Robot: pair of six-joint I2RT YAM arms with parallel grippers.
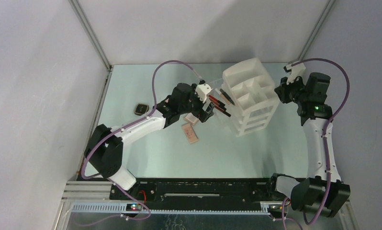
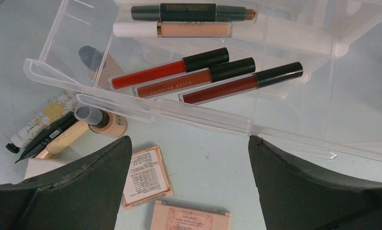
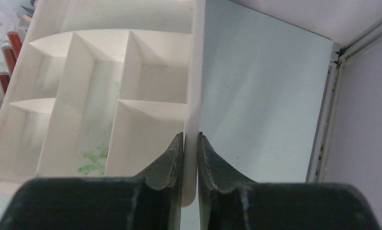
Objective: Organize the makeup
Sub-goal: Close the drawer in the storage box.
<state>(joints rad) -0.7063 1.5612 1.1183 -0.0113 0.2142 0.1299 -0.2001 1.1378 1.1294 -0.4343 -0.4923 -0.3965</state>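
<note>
Far left: black square compact [image 1: 141, 109] alone on table [image 1: 146, 158]. Next, left gripper [image 2: 189, 143], jaws wide apart, holding nothing, hovers over two flat palettes [image 2: 146, 176] loose on the tabletop. By them a beige bottle [image 2: 103, 120], floral tube [image 2: 40, 120] and black pencil [image 2: 48, 136], at the front lip of the clear drawer [image 2: 131, 103]. The drawer sticks out and holds three red lip glosses [image 2: 194, 79] and two sticks [image 2: 179, 29] behind. Right: white drawer organizer [image 1: 250, 98], with right gripper [image 3: 191, 139] clamped on its side wall. Pale green surface, white walls, metal frame posts [image 1: 91, 33].
</note>
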